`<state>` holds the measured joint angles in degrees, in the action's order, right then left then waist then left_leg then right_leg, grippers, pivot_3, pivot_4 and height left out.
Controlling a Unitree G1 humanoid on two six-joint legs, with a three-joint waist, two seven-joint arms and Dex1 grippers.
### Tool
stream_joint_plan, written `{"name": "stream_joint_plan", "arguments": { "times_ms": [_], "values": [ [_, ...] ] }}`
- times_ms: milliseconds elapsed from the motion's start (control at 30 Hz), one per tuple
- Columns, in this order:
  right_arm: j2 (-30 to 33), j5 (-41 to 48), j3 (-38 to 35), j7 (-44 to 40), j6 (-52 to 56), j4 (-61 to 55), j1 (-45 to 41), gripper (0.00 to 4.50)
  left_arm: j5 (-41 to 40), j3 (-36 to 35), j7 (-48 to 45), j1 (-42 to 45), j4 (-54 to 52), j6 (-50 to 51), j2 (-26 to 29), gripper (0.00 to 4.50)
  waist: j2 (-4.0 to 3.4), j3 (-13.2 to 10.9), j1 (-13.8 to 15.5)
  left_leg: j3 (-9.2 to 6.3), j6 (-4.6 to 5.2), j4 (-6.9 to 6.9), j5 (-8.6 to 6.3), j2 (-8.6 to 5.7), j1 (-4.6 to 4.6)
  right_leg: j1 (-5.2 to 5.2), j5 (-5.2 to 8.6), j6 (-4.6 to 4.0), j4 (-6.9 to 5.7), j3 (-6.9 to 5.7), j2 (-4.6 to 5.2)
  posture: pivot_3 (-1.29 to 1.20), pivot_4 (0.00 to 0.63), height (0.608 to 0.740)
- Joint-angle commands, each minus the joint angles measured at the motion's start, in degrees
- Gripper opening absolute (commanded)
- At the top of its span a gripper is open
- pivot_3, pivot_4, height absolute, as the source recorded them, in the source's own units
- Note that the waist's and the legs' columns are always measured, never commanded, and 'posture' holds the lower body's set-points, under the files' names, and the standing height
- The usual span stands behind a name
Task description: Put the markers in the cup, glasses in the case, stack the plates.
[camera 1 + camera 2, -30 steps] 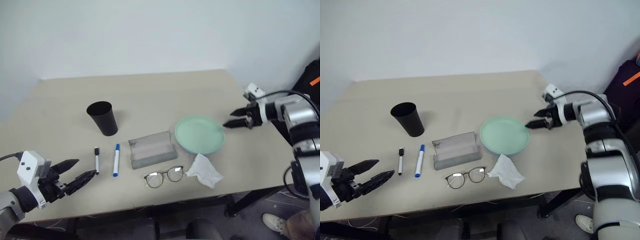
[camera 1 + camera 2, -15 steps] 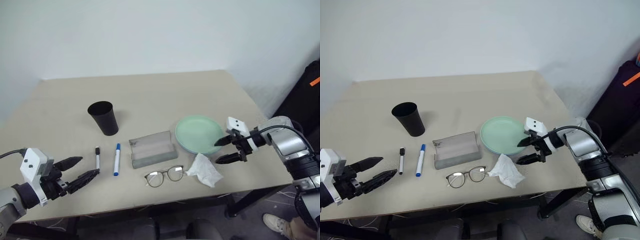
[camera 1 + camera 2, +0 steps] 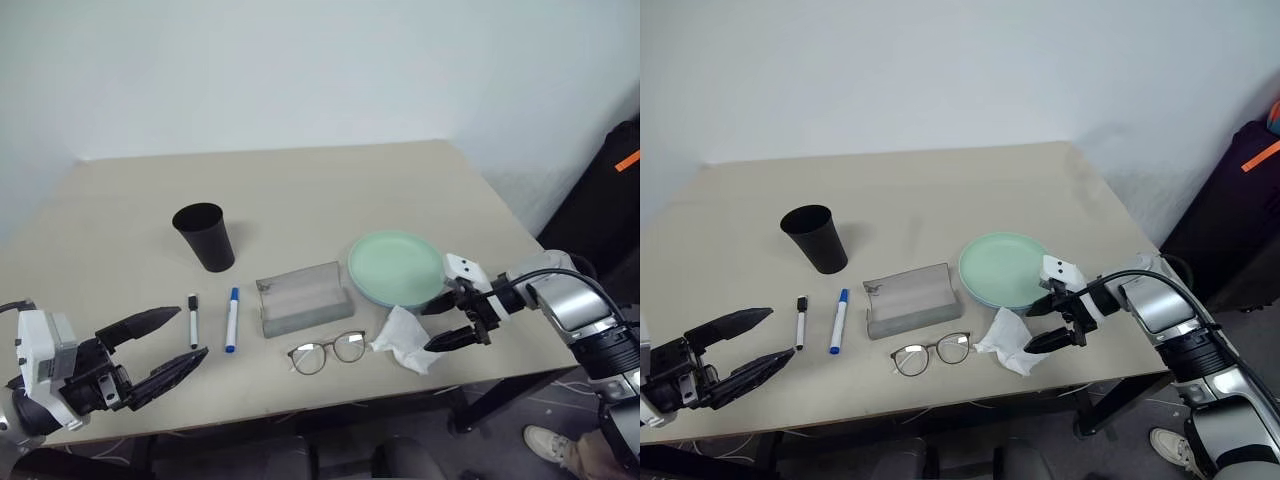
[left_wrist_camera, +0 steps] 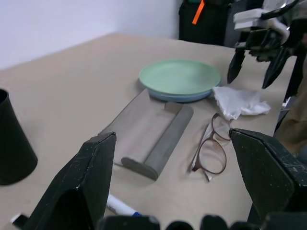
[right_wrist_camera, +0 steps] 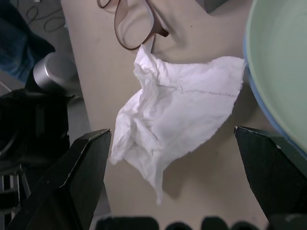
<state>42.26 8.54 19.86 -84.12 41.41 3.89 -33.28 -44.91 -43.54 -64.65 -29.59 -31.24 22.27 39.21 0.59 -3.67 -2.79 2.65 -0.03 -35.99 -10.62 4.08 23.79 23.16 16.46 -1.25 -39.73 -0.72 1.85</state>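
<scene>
The black cup stands upright at the back left of the table. In front of it lie two markers side by side, one black-capped and one blue-capped. To their right the grey case lies open. The glasses rest in front of the case. The mint green plate sits on the light blue plate, whose rim shows beneath it. My left gripper is open, hovering left of the markers at the table's front corner. My right gripper is open, just right of a crumpled white tissue.
The tissue lies between the glasses and the plates, near the table's front edge. A black bag stands beyond the table's right side. The far strip of the table is bare.
My right gripper has swung from the far right of the plates back to the near edge beside the tissue. My left gripper has risen a little and turned towards the markers.
</scene>
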Motion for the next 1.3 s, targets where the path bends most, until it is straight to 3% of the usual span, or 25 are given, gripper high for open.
{"name": "stream_joint_plan", "arguments": {
  "times_ms": [33, 267, 300, 367, 700, 767, 900, 1067, 1300],
  "values": [
    [-1.7, 0.47, -0.21, 2.84, 0.57, 1.53, -1.59, 4.43, -0.53, -0.86, -0.67, -0.69, -1.78, -2.28, -0.1, 4.01, 0.01, 0.0, -0.01, 0.0, 0.0, 0.0, 0.0, 0.01, 0.0, 0.0, 0.0, 0.0, 0.0, 0.0, -0.01, 0.0, 0.0, 0.74],
    [-4.53, 0.82, 0.12, 6.09, 1.55, 5.33, -2.2, 4.43, -2.11, -1.33, -1.07, -2.89, -2.17, -2.12, 0.55, 4.01, 0.12, 0.08, -0.02, 0.0, 0.0, -0.01, 0.0, 0.02, -0.01, -0.03, -0.01, 0.0, 0.0, -0.02, -0.01, 0.0, 0.0, 0.74],
    [-4.7, 0.84, 0.28, 6.24, 1.57, 5.1, -2.04, 4.27, -2.02, -1.31, -1.01, -2.96, -2.13, -2.38, 0.53, 4.01, 0.13, 0.08, -0.03, -0.01, 0.0, -0.02, 0.0, 0.04, -0.02, -0.02, -0.02, -0.02, 0.0, -0.04, 0.0, 0.0, 0.0, 0.74],
    [-4.98, 0.91, 0.52, 6.61, 1.58, 4.53, -1.75, 3.86, -1.93, -1.28, -0.98, -3.14, -2.1, -2.56, 0.52, 4.01, 0.13, 0.08, -0.03, 0.02, 0.0, -0.02, 0.0, 0.12, -0.05, -0.01, -0.08, -0.01, 0.0, -0.09, 0.05, 0.0, 0.0, 0.74],
    [-4.88, 1.82, 1.09, 6.09, -0.13, 3.73, -1.58, 0.48, -1.18, -0.56, -0.88, -2.84, -1.49, -3.2, 0.89, 4.01, 0.12, 0.08, -0.01, 0.15, -0.02, 0.03, -0.01, 0.25, -0.02, 0.11, -0.09, -0.01, 0.03, -0.08, -0.01, 0.0, 0.0, 0.74],
    [-4.44, 2.27, 1.25, 5.01, -0.62, 2.97, -1.43, 0.03, -1.12, -0.56, -0.92, -2.86, -1.43, -3.32, 0.98, 4.01, 0.12, 0.08, -0.02, 0.16, -0.02, 0.02, -0.01, 0.26, -0.02, 0.11, -0.09, -0.01, 0.03, -0.08, 0.0, 0.0, 0.0, 0.74],
    [-2.89, 5.05, 0.45, 0.11, -1.38, -0.21, -2.18, 0.03, -1.48, -0.87, -1.45, -3.16, -1.18, -2.99, 1.55, 4.01, 0.12, 0.07, 0.0, 0.16, -0.02, 0.02, -0.01, 0.35, -0.02, 0.12, -0.08, -0.02, 0.03, -0.09, 0.01, 0.0, 0.0, 0.74],
    [-4.14, 14.23, -5.61, -4.55, 2.22, 1.05, -8.2, 0.03, -2.66, -0.96, -1.49, -2.14, -0.54, -1.93, 2.76, 4.01, 0.06, 0.04, -0.12, 0.17, -0.02, 0.03, -0.01, 0.38, -0.02, 0.14, -0.1, -0.01, 0.03, -0.08, 0.01, 0.0, 0.0, 0.74],
    [-11.28, 7.18, -8.48, 10.25, -4.59, 24.62, -22.2, 0.03, -1.79, 1.74, 0.1, -0.15, -0.58, -0.52, 3.28, 4.01, 0.13, 0.09, -0.03, 0.31, -0.07, 0.07, -0.05, 0.46, -0.13, 0.18, -0.18, -0.16, 0.04, -0.23, 0.02, 0.0, 0.0, 0.74]
  ]
}}
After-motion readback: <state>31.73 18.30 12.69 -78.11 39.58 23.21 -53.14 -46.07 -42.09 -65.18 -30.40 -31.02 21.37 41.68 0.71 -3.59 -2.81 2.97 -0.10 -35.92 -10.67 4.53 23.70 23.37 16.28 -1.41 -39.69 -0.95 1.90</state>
